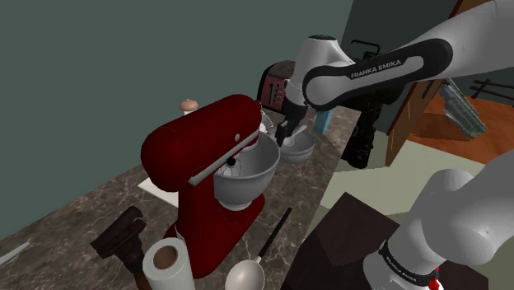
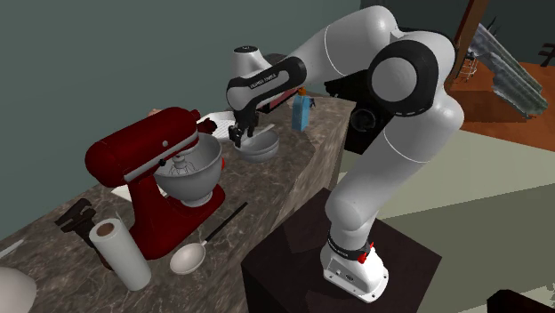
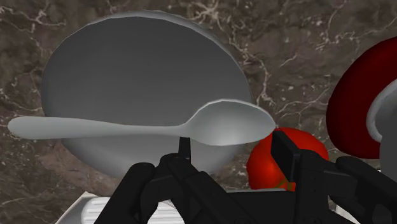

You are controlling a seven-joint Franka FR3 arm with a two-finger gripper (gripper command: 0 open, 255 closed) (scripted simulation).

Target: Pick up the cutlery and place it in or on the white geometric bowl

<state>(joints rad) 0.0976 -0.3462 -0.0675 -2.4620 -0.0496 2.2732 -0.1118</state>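
Spoon (image 3: 146, 124) over bowl (image 3: 127, 57), mixer (image 3: 359, 95) beside

Matt grey spoon (image 3: 146, 126) and bowl (image 3: 127, 63), glossy red mixer (image 1: 198, 156), veined dark stone counter (image 3: 305, 38).

Under the tool (image 2: 238, 135): worktop (image 2: 276, 169) of dark brown marbled stone, long and narrow. Plain grey-green wall (image 2: 107, 53) runs along it just behind the tool, dimly and evenly lit. Past the worktop's end, well away from the tool: orange-brown floor (image 2: 507, 151), brown wooden panel (image 1: 408, 123), darker teal wall (image 1: 387, 21).
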